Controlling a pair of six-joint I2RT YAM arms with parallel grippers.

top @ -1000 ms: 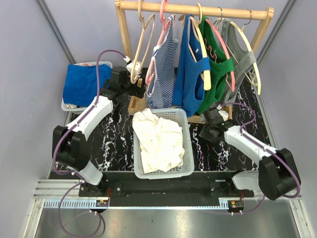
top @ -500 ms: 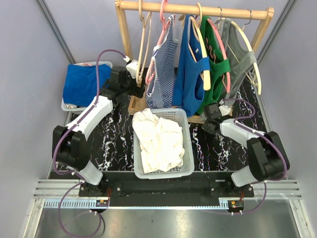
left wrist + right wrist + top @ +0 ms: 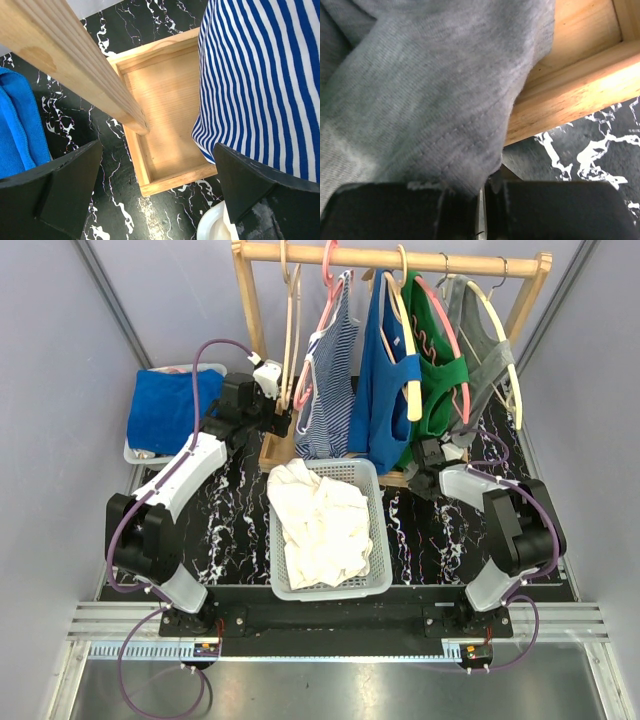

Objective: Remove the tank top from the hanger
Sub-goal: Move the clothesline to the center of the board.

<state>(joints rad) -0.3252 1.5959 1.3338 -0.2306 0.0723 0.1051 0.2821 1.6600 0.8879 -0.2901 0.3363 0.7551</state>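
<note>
A grey tank top point(image 3: 488, 350) hangs on a cream hanger point(image 3: 497, 315) at the right end of the wooden rack point(image 3: 390, 257). My right gripper point(image 3: 432, 452) is at its lower hem, just over the rack's base. In the right wrist view the grey fabric point(image 3: 420, 100) fills the left of the frame and its hem runs down between my closed fingers point(image 3: 482, 200). My left gripper point(image 3: 275, 405) is open and empty beside the rack's left post point(image 3: 75, 65), next to a blue-and-white striped tank top point(image 3: 260, 80).
Striped point(image 3: 325, 390), blue point(image 3: 385, 390) and green point(image 3: 440, 390) tank tops hang on the rack, with bare hangers point(image 3: 290, 330) at its left. A white basket point(image 3: 380, 530) holding cream cloth stands centre. A bin with blue cloth point(image 3: 165, 405) sits left. The rack's wooden base point(image 3: 570, 100) lies under the tops.
My right gripper has come down a little beside the rack and closed at the grey top's hem. The bare hanger on the left has swung. My left arm has barely moved.
</note>
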